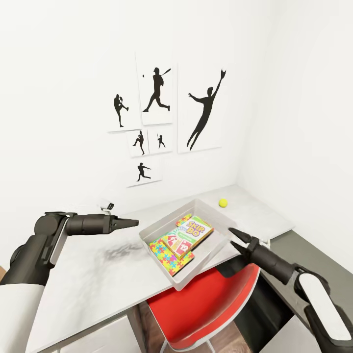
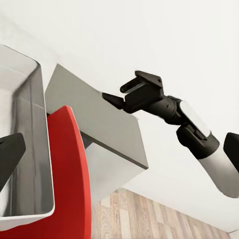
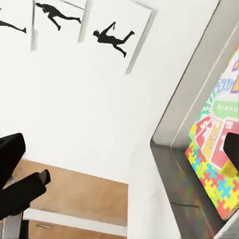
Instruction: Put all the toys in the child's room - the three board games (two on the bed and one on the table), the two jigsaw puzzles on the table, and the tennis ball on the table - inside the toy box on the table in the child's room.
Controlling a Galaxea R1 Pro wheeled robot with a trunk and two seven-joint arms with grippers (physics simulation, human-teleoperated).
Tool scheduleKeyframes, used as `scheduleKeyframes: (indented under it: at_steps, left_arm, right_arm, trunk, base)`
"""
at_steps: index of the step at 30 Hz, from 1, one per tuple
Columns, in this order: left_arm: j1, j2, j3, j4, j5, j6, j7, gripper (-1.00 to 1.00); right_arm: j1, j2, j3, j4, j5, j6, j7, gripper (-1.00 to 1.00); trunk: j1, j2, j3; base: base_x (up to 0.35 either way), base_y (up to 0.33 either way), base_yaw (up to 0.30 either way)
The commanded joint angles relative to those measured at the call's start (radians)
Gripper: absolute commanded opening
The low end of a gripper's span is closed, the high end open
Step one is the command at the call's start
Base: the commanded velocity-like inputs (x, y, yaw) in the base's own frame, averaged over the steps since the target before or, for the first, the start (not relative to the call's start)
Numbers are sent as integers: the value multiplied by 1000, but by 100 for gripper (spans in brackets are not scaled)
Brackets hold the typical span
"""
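Note:
The toy box [image 1: 203, 208] sits on the table [image 1: 93, 274], partly over its front edge. Inside lie a white and green board game [image 1: 196, 230] and bright jigsaw puzzles [image 1: 169, 256]. The tennis ball [image 1: 223, 202] rests on the table behind the box. My left gripper [image 1: 131, 223] hovers open just left of the box, holding nothing. Off the box's right front corner, my right gripper [image 1: 235, 236] is open and empty. The right wrist view shows the game [image 3: 219, 124] and jigsaw [image 3: 214, 181]. The left wrist view shows the box wall [image 2: 30, 149] and right gripper [image 2: 119, 94].
A red chair [image 1: 206, 299] is tucked under the table below the box, also visible in the left wrist view as the red chair [image 2: 69, 174]. A dark-grey-topped cabinet [image 1: 314, 252] adjoins the table at the right. Baseball silhouette posters [image 1: 157, 108] hang on the white wall.

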Motion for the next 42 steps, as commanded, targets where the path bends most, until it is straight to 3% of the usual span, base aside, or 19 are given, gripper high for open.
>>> scheduleKeyframes:
  at_steps: [1, 3, 7, 11, 42]
  left_arm:
    - [-1, 0, 0, 0, 1, 10, -3, 100]
    - [-1, 0, 0, 0, 1, 10, -3, 100]
    - [-1, -1, -1, 0, 1, 10, -4, 100]
    - [-1, -1, -1, 0, 1, 10, -4, 100]
    - [-1, 4, 0, 0, 4, 11, -6, 100]
  right_arm:
    - [15, -2, -18, 0, 4, 4, 32, 100]
    - [60, -9, -85, 1, 8, 4, 117, 100]
    - [87, -14, -171, -1, 10, 12, 181, 100]
    - [101, -17, -207, 3, 10, 15, 202, 100]
    - [108, -22, -228, 23, 12, 16, 239, 100]
  trunk:
    - [1, -2, -2]
    - [1, -2, -2]
    - [1, -2, -2]
    - [1, -2, -2]
    - [1, -2, -3]
  base:
    - [0, 0, 0]
    - [0, 0, 0]
    - [0, 0, 0]
    - [0, 0, 0]
    - [0, 0, 0]
